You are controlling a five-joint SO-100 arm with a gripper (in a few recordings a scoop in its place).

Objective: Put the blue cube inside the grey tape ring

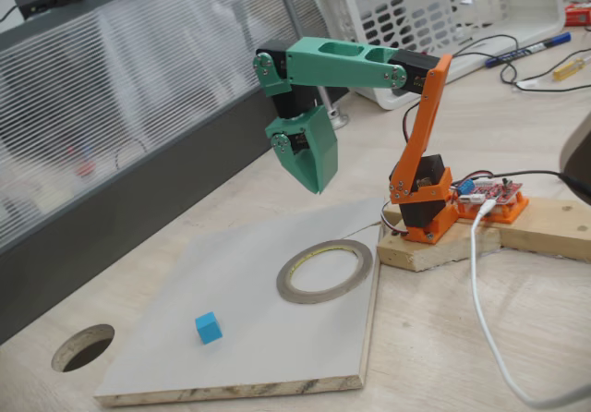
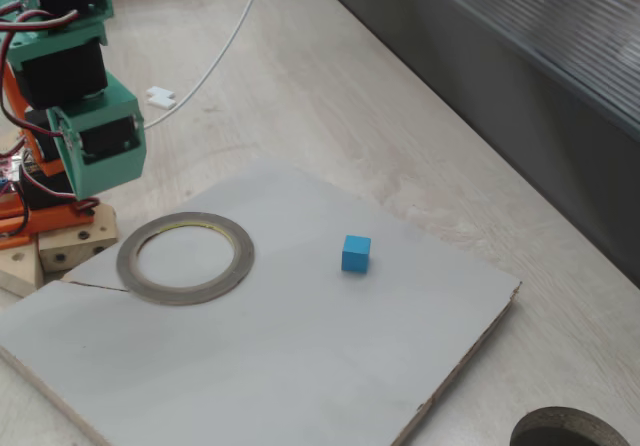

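The orange-and-green plastic arm (image 1: pixel 420 126) is folded high, its forearm level. The green two-finger gripper (image 1: pixel 314 186) points down in the air, fingers together, holding nothing.

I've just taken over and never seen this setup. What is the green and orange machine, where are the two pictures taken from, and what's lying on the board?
The machine is a small robot arm on an orange base, bolted to a wooden block. Its green gripper hangs in the air, holding nothing; whether it is open cannot be told. Both pictures come from still cameras looking down at an angle from opposite sides. On the pale board lie the blue cube and, apart from it, the grey tape ring, nearer the arm's base. The dark round hole is in the tabletop itself.
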